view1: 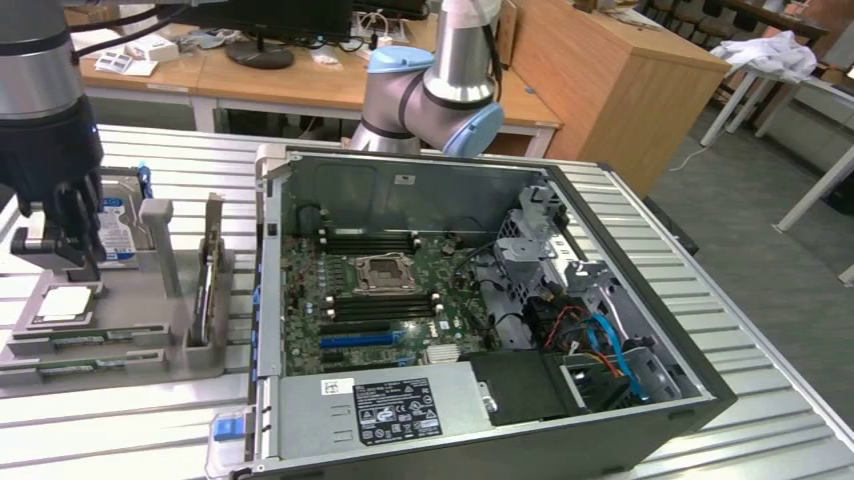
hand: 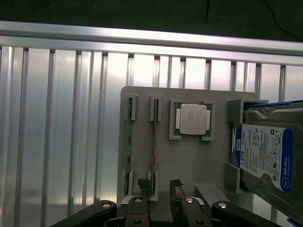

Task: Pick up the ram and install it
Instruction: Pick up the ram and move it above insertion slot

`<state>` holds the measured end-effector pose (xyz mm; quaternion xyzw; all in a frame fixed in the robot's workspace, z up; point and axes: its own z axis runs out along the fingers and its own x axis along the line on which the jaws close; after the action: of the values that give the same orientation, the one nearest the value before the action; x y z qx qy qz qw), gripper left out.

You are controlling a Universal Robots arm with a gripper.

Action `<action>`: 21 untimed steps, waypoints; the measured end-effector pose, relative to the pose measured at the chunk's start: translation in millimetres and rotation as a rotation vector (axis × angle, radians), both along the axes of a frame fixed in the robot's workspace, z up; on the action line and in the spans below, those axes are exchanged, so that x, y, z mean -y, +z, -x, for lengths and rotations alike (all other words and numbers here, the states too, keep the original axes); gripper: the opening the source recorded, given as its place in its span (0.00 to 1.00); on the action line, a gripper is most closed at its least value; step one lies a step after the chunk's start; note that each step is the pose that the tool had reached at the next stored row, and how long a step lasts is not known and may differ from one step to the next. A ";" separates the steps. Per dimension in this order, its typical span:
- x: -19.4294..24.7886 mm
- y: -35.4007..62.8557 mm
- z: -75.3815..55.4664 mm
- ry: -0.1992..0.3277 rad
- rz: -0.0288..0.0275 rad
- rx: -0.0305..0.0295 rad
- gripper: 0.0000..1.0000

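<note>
The gripper (view1: pixel 56 250) hangs released, jaws apart and empty, over the gray holder (view1: pixel 180 360) at the left of the exterior frame. The ram (hand: pixel 154 142) lies untouched in its holder slot just beside the CPU (hand: pixel 191 118), with a second stick (hand: pixel 128 142) parallel in the next slot.

In the wrist view the fingertips (hand: pixel 142 189) straddle the line of the ram's near end. The stick's long axis runs straight away from the gripper, so the jaws stand across its thin side. That view does not tell the height above it. The exterior view suggests a gap, and it also shows the open case (view1: pixel 694 400) well apart, toward the frame's right. The wrist view gives the alignment instead.
</note>
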<state>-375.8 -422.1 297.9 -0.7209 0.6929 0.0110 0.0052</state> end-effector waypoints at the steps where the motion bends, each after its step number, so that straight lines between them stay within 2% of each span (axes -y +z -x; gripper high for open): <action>1: 0.0 -0.9 0.0 0.000 0.0000 0.0000 0.31; 21: 0.0 -19.3 0.0 0.000 0.0000 0.0000 0.31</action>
<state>-375.8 -422.1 278.6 -0.7209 0.6929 0.0110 0.0052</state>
